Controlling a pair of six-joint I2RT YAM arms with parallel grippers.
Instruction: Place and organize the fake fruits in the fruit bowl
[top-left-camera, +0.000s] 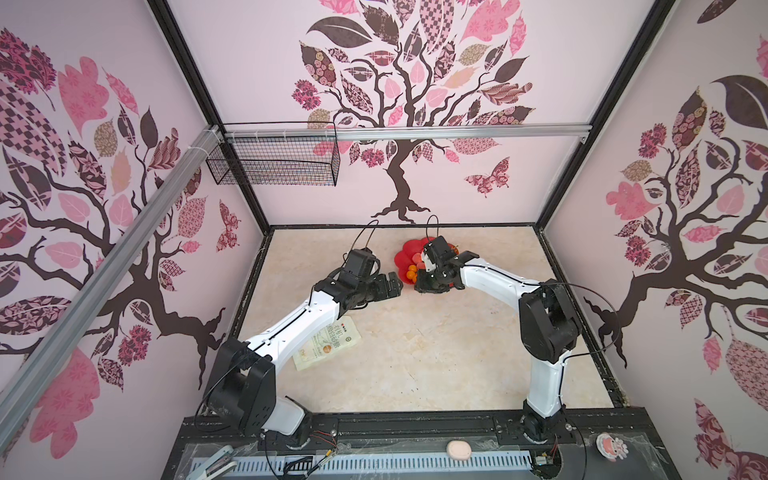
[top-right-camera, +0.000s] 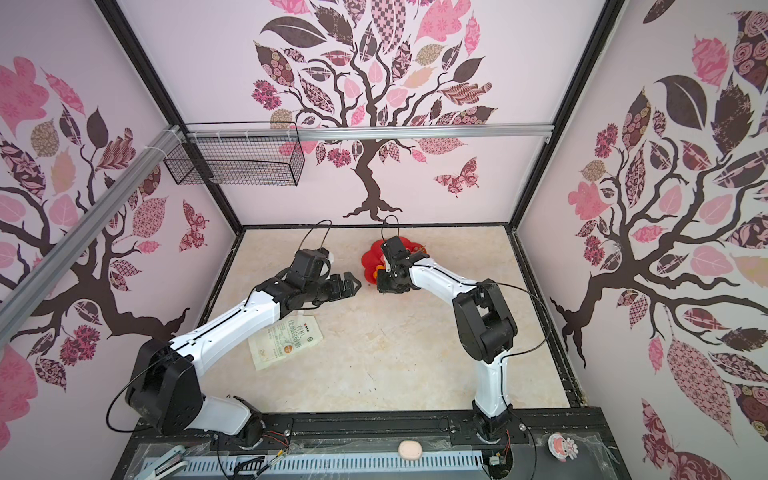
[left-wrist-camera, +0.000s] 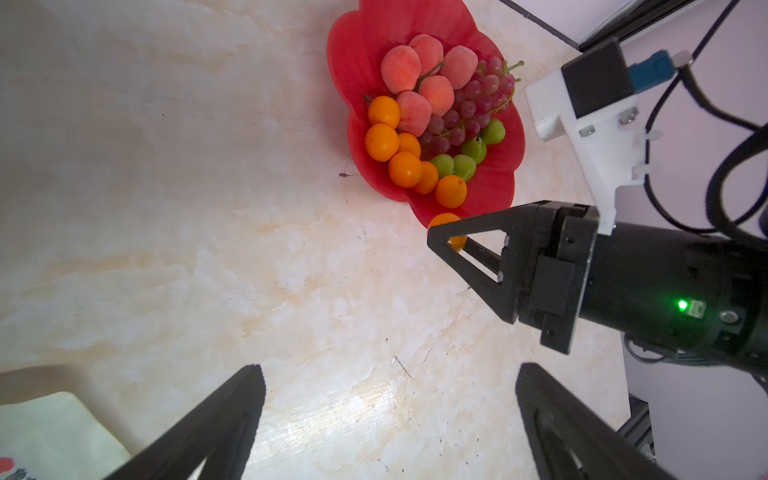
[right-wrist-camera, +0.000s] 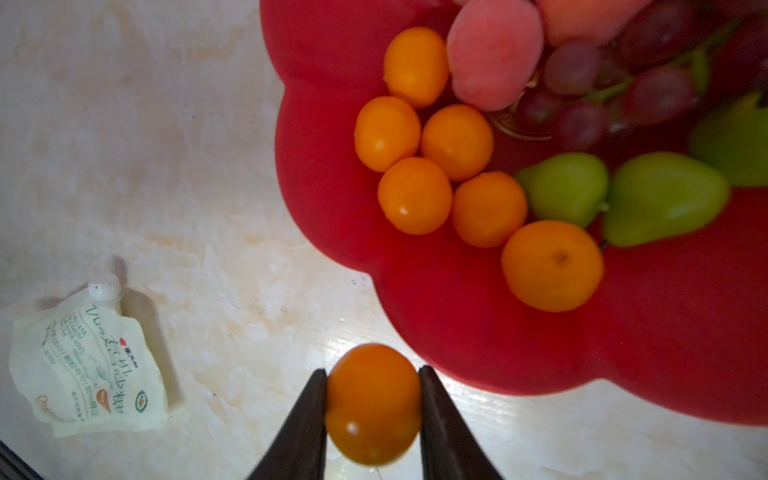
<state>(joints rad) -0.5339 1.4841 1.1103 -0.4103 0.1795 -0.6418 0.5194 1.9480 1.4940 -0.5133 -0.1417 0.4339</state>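
The red flower-shaped fruit bowl (top-left-camera: 404, 254) (top-right-camera: 369, 258) sits at the back of the table. In it lie several oranges (left-wrist-camera: 381, 142), peaches (left-wrist-camera: 401, 68), a grape bunch (left-wrist-camera: 469, 108) and green pears (left-wrist-camera: 464, 166). My right gripper (right-wrist-camera: 372, 374) is shut on one more orange (right-wrist-camera: 372, 403), held over the table just outside the bowl's rim (right-wrist-camera: 457, 332). The left wrist view shows that gripper (left-wrist-camera: 446, 241) from the side, beside the rim. My left gripper (left-wrist-camera: 388, 370) (top-left-camera: 395, 286) stands open over bare table, left of the bowl, with nothing in it.
A flat white printed pouch (top-left-camera: 328, 343) (right-wrist-camera: 89, 361) lies on the table under the left arm. A black wire basket (top-left-camera: 274, 160) hangs on the back wall at the left. Patterned walls close in the table on three sides.
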